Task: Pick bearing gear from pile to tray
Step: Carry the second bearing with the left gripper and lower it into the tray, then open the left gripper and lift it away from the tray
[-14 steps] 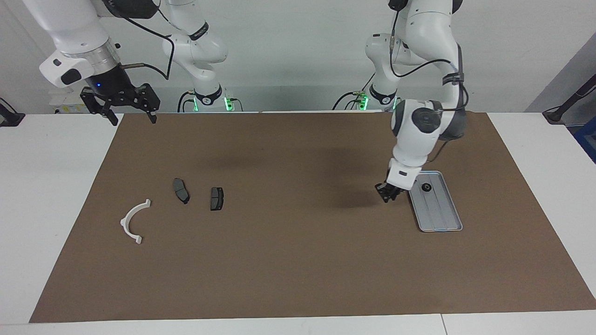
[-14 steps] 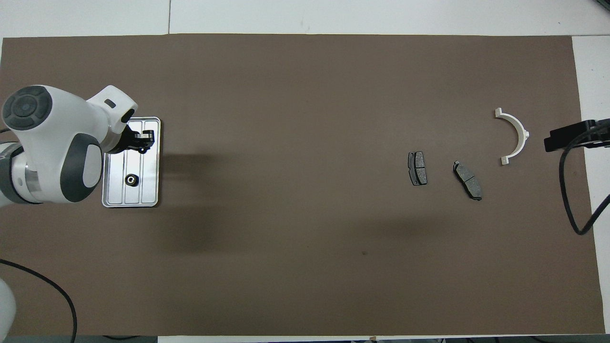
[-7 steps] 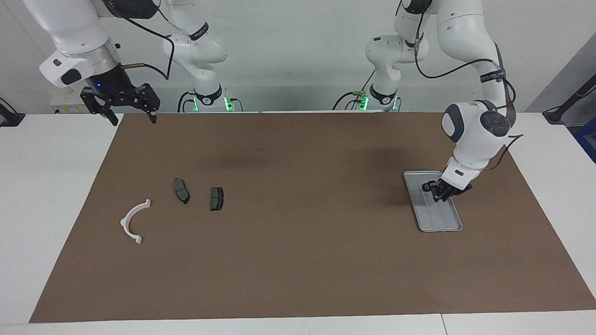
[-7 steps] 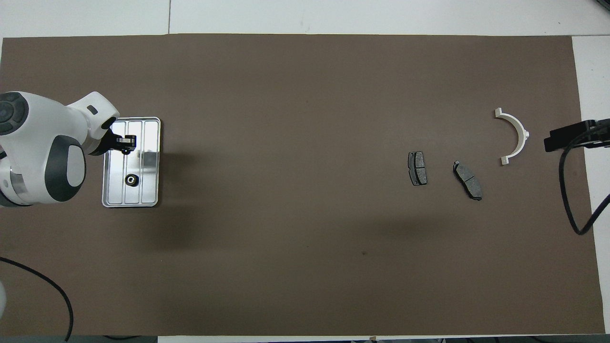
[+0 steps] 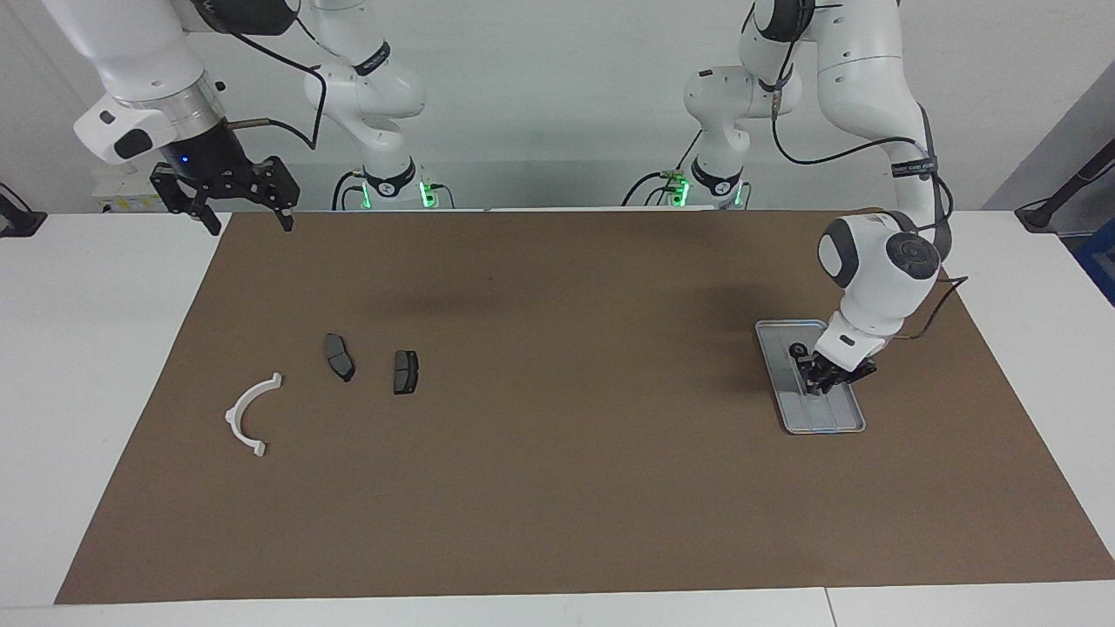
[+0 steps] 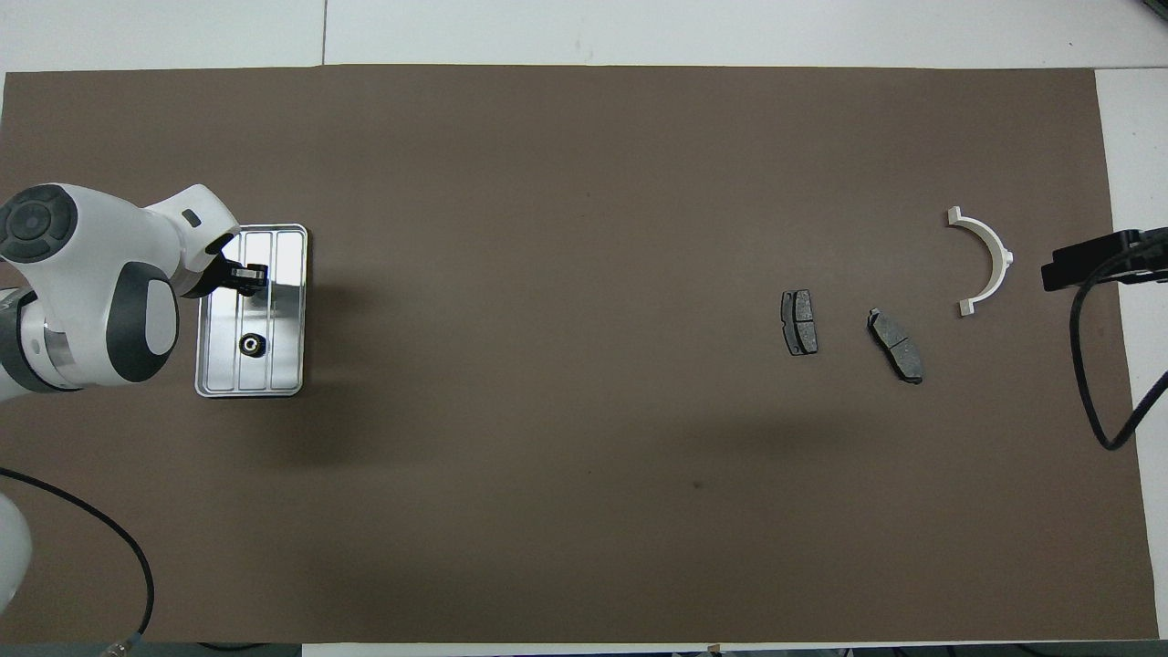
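Left tool hangs low over the flat rectangular silver-grey metal tray with raised rim, at the left arm's end of the brown mat-covered surface; cannot tell whether it is released or clenched, or whether it carries anything. One small black round bearing gear lies on the tray floor, nearer to the robots than the spot under the left tool. Right tool waits raised over the mat's side edge at the right arm's end, its two black prongs spread apart and empty. Toward that end lie a white half-ring plastic arc and two dark grey brake pads, all apart from each other.
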Available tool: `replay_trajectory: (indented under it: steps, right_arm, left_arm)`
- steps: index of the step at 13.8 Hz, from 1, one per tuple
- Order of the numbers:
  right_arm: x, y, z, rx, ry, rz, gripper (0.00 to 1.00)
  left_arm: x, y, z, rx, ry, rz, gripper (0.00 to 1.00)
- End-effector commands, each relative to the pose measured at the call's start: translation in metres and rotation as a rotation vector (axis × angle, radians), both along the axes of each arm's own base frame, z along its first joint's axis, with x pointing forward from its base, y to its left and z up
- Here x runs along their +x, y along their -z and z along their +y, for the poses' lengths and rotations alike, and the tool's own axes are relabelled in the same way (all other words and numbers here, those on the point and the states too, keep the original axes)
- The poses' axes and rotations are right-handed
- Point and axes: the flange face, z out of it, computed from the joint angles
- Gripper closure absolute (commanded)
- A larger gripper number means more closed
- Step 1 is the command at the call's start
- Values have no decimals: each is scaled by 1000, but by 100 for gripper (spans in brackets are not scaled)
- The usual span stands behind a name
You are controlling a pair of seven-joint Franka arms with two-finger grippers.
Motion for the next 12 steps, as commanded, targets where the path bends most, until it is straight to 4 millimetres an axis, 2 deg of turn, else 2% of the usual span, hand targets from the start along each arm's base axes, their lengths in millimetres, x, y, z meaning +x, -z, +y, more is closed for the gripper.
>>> replay_trajectory:
  steps: [1, 9, 10, 12]
  right_arm:
    - [-5, 1, -3, -13, -15, -6, 0]
    - [-5, 0, -4, -15, -16, -7, 0]
    - [-5, 0, -4, -15, -16, -7, 0]
    - [-5, 0, -4, -15, -16, -7, 0]
  left_arm:
    - [1, 5, 2, -2, 16, -22, 100]
    - [-5, 12, 3, -10, -1, -19, 100]
    - [-4, 12, 3, -11, -1, -21, 78]
    - [-5, 11, 3, -13, -3, -21, 10]
